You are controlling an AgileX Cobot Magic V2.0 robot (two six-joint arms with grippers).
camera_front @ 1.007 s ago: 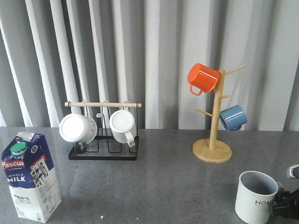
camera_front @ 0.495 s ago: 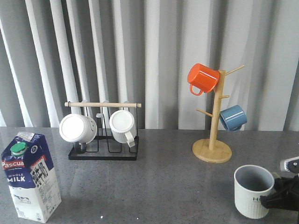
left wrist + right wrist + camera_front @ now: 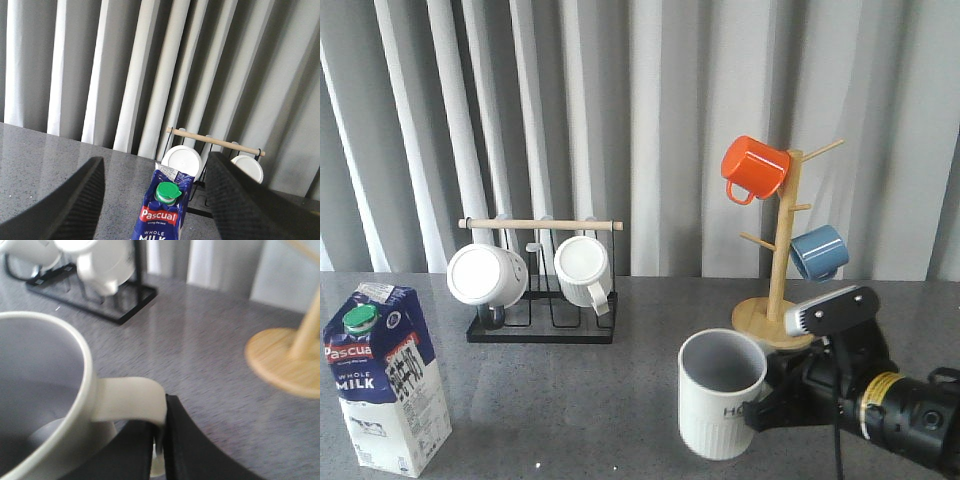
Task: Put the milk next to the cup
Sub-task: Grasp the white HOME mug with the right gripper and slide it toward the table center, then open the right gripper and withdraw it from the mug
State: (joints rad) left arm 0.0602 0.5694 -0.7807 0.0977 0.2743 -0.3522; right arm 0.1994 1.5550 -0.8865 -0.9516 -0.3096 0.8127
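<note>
right gripper (image 3: 760,408): fingers clenched on the handle of the ribbed cream cup (image 3: 720,393), held upright over the grey worktop (image 3: 620,390), front centre-right | milk carton (image 3: 386,378): upright at front left, well apart from the cup | left gripper (image 3: 156,210): fingers spread wide, released, nothing between them
</note>
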